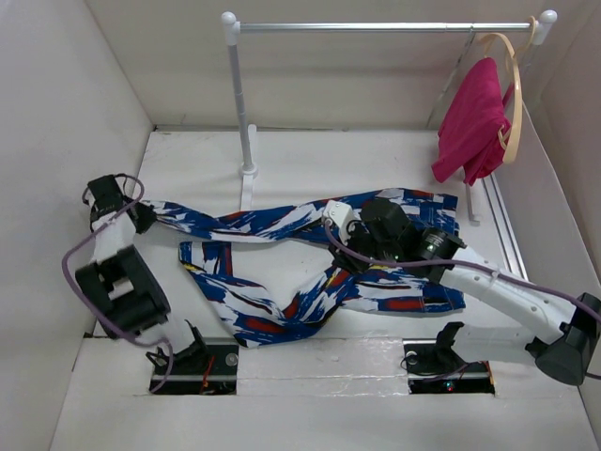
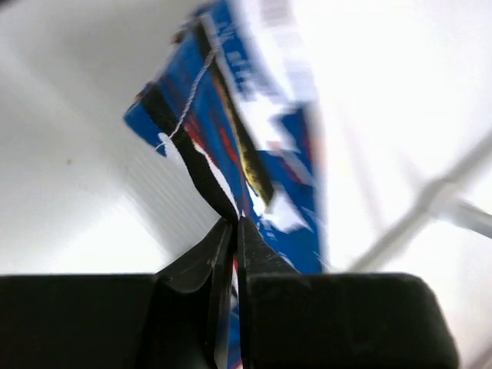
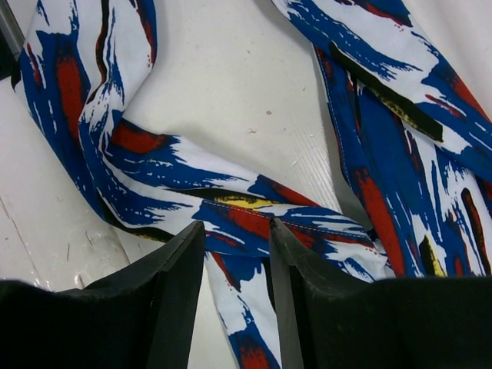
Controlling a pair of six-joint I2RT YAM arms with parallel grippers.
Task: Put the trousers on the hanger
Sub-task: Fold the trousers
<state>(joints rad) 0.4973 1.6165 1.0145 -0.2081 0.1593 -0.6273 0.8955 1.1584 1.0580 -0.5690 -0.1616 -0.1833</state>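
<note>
Trousers [image 1: 246, 225] lie across the counter [image 1: 310, 169]; left fingers [image 2: 196, 269] pinch a leg end, right fingers [image 3: 173, 277] stand apart over a fold.

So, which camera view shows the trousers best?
The top external view: the trousers lie spread across the table, both legs visible. The left wrist view shows only a blurred end pinched in the left pincer; the right wrist view shows close folds only.

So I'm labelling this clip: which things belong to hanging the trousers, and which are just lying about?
Job: trousers, left end effector shut on a leg end, right end effector open over them; no wire hanger visible.
Lying about: pink garment, wooden hanger, rail.
</note>
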